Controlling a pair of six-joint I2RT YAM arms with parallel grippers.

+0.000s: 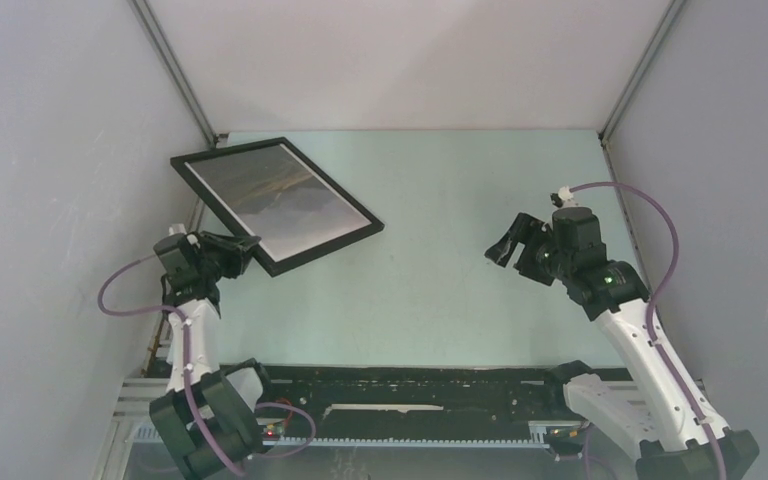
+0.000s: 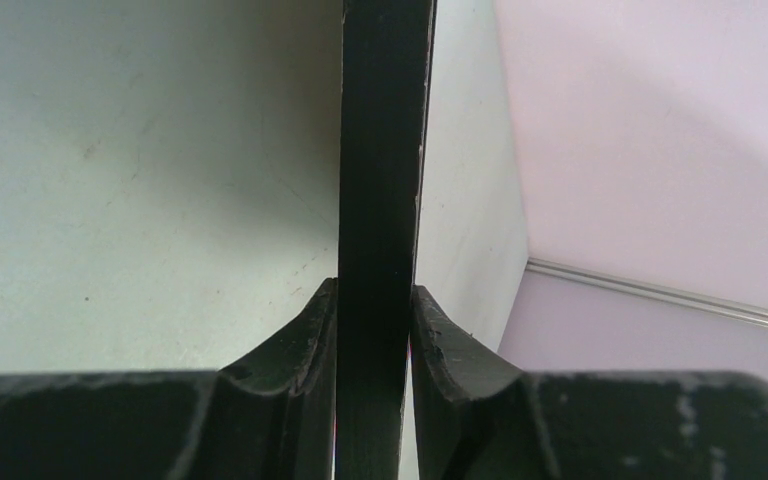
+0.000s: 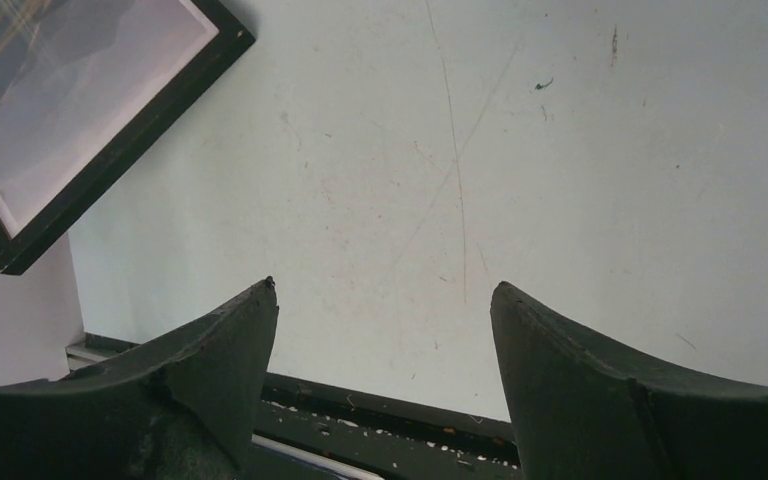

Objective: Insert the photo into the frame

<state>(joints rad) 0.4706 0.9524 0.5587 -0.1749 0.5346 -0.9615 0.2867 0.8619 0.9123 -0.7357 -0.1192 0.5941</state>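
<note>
Far-left corner blocked by the frame (image 1: 277, 203), clamped in the left gripper (image 1: 248, 247) beside the wall (image 1: 60, 150). Centre and right of the bench (image 1: 430, 300) open under the right gripper (image 1: 506, 250).

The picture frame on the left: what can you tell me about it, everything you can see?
The frame is a large rectangle with a narrow black rim, front up, turned diagonally over the left part of the pale table. Inside it shows the photo, a grey mountain scene with a white border. The left gripper is shut on its rim close to the nearest corner, one finger pressed on each face. Whether its far end rests on the table I cannot tell.
</note>
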